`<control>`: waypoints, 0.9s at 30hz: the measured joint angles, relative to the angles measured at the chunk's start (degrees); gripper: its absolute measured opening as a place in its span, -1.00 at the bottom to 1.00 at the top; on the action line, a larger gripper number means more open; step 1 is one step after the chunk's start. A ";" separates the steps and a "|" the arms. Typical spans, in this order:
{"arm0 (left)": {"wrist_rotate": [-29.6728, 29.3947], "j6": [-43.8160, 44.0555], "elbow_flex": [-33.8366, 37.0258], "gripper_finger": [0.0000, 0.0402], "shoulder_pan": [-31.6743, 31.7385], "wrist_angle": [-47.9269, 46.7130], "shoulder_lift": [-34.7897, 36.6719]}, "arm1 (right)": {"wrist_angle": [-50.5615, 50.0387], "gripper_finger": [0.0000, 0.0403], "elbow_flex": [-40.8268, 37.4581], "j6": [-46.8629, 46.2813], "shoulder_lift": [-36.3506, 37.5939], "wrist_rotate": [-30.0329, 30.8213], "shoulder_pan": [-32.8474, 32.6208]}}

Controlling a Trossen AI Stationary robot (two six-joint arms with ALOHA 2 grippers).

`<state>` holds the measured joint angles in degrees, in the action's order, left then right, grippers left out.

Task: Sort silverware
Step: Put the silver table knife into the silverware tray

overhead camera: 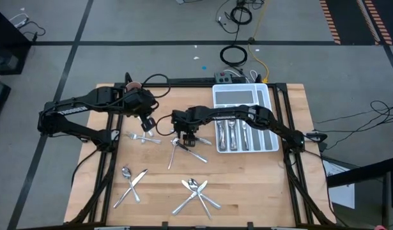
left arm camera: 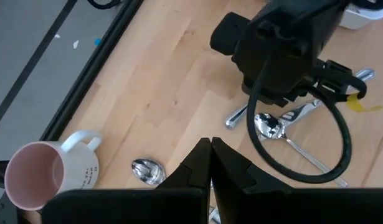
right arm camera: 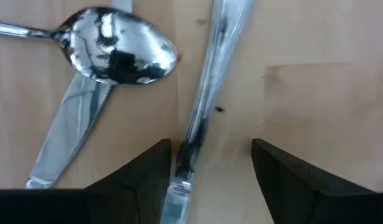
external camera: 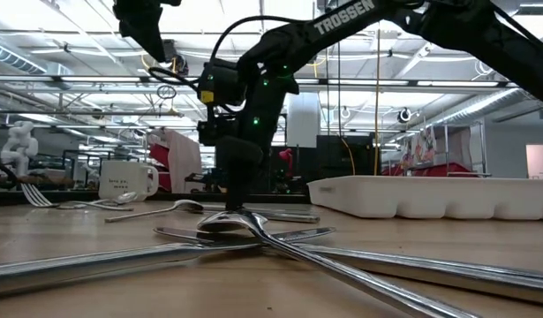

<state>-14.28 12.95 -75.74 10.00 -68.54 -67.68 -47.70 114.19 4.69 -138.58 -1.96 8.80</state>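
From above, the right gripper (overhead camera: 184, 135) reaches in from the white divided plastic tray (overhead camera: 268, 97) and hangs over a crossed heap of slim shiny metal silverware (overhead camera: 186, 151) mid-table; more pieces lie in the tray and near the table's front edge. The left gripper (overhead camera: 147, 123) waits beside a fork (overhead camera: 142, 137).

At table level, the right gripper points straight down, tips almost on the pile.

The left wrist view shows its own fingers (left arm camera: 203, 163) pressed together, a pink-lined white mug (left arm camera: 45, 176) nearby.

The right wrist view shows its dark fingers (right arm camera: 147, 171) spread, straddling one slim handle (right arm camera: 207, 93) (a spoon bowl (right arm camera: 119, 53) sits alongside). Closing off-centre could nudge the handle aside or pinch overlapping pieces together.
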 joint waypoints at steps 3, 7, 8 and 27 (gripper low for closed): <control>-0.25 -0.02 0.01 -0.93 0.04 0.00 -0.02 | -0.25 0.07 -0.02 -0.01 -0.18 0.31 -0.30; -1.10 -0.31 0.00 -0.93 0.04 0.03 0.00 | -1.25 0.05 0.00 -0.63 -0.31 1.35 -0.48; -1.19 -0.33 0.01 -0.93 0.07 0.03 0.00 | -1.84 0.03 0.01 -0.68 -0.47 1.48 -0.50; -1.43 -0.22 0.01 -0.93 0.11 0.05 0.00 | -4.72 -0.94 0.64 -7.00 -4.66 -0.09 -2.14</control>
<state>-15.70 12.73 -75.72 10.11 -68.49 -67.68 -52.42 114.83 -2.31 -143.24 -2.04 6.66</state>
